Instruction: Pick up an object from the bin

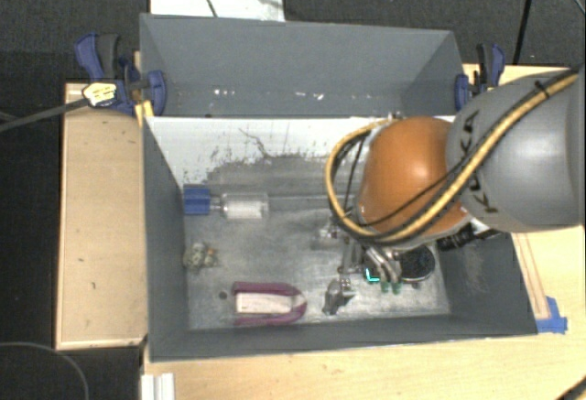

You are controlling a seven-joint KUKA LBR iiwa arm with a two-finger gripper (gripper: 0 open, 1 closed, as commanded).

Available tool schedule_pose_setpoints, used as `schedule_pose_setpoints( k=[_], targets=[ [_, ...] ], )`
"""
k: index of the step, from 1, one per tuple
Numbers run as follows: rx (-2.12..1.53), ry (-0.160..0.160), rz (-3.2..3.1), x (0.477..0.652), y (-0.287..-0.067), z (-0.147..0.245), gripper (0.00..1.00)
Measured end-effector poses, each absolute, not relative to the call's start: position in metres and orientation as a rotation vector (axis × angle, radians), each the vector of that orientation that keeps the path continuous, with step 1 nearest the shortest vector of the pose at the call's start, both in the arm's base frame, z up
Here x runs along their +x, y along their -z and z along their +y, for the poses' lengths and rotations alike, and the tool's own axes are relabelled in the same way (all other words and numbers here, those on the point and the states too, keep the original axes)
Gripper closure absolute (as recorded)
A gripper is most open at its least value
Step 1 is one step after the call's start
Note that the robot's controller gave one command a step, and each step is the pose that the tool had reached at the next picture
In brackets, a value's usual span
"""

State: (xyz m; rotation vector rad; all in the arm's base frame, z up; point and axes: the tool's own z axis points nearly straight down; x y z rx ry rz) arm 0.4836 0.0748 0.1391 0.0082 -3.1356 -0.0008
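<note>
With the claw (337,296) low, wide or narrow I cannot tell, the purple-rimmed flat thing (267,303) just left of it risks being shoved aside rather than gripped.

Bottle (227,205): clear plastic with a blue cap. It lies on its side, cap end pointing to 9 o'clock, at about 10 o'clock on the floor of the bin (293,238), near the foot of the back wall.
Crumpled scrap (199,254): small, lumpy and greyish-green, perhaps wadded paper or foil. It sits at 9 o'clock, close to the left wall and apart from the bottle at its 1 o'clock.
Pouch (267,304): dark purple border round a pale, whitish face. It lies flat, long side running 9 to 3, at 7 o'clock by the front wall. The gripper (337,296) is just off its 3 o'clock end.
</note>
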Motion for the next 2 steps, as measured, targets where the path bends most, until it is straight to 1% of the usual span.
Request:
schedule_pose_setpoints(
  k=[1, 2],
  targets=[
    [0.173, 0.004, -3.134, 0.48, -0.107, 0.142, 0.0],
    [0.352, 0.002, -3.134, 0.484, -0.073, 0.151, 0.0]
  ],
)
